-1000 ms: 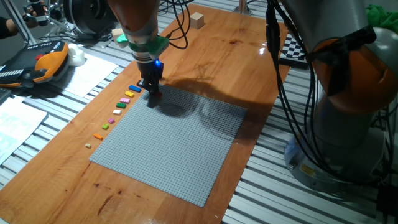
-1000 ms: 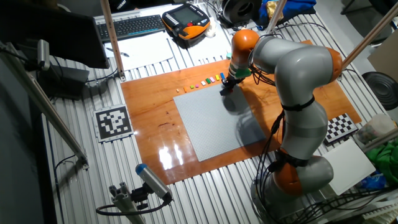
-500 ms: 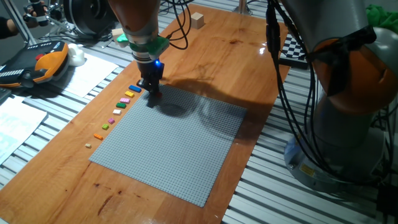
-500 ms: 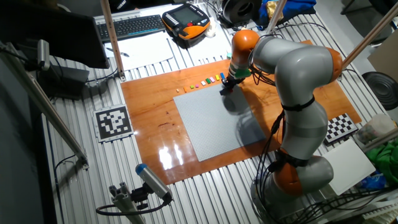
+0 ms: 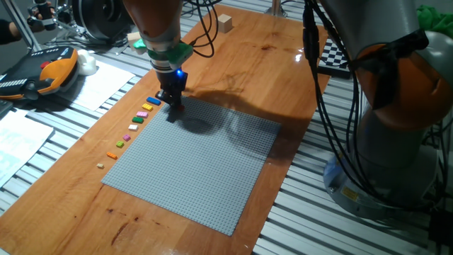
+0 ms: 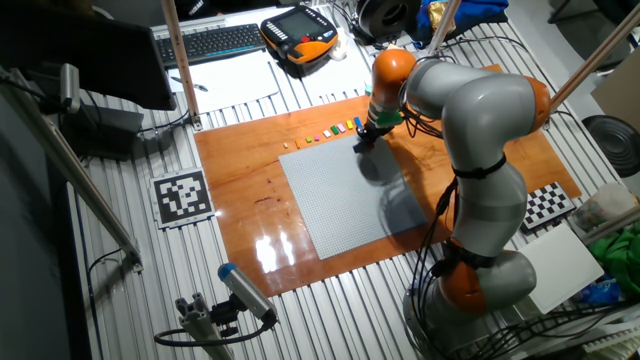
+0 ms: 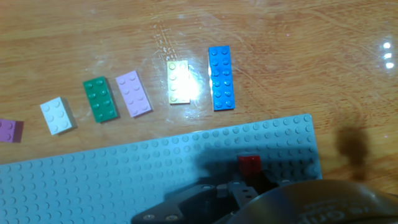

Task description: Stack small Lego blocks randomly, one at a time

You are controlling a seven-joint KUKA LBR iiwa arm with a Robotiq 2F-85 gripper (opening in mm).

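At the grey baseplate's (image 7: pixel 124 180) corner on the worktop (image 5: pixel 269 64), a red brick (image 7: pixel 250 164) seen just before the tool (image 5: pixel 172 108), grip state not discernible, blue brick (image 7: pixel 222 77), yellow brick (image 7: pixel 178 81), pink brick (image 7: pixel 134 93), green brick (image 7: pixel 100 99) lined alongside.

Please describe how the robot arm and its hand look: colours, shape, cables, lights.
The arm has thick, rounded silver-grey links with orange joint bands. Black cables hang along it. Its wrist carries a green ring; below sits a small black hand with a blue light.
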